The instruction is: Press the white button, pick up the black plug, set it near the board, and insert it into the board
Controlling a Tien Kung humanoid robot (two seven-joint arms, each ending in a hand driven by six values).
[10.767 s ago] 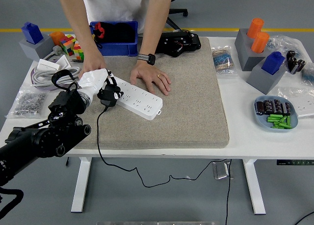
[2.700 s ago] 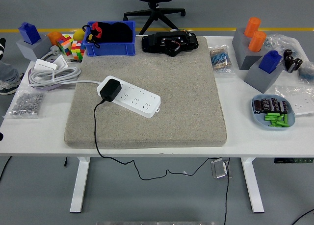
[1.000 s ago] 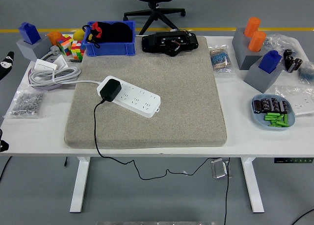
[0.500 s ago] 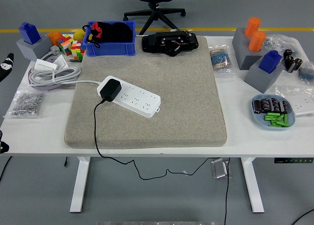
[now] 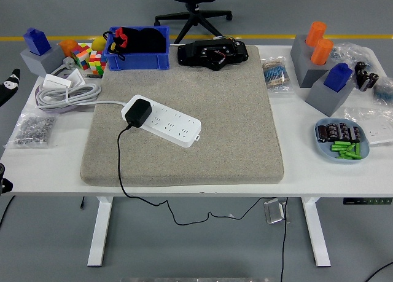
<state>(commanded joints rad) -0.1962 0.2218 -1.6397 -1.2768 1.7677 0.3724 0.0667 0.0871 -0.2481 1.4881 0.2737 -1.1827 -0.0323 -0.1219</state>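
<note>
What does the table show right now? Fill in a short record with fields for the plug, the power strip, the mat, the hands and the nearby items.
plug: black plug seated in the strip's left end, cord trailing off the near edge
power strip: white power strip lying at a slant on the mat
mat: beige mat covering the table's middle
hands: robot gripper parts visible at the far left edge
nearby: blue bin behind mat; blue dish at right

White table has a big beige felt mat in the middle, blue plastic bin and coiled white cable on the left, light-blue oval dish on the right.
</note>
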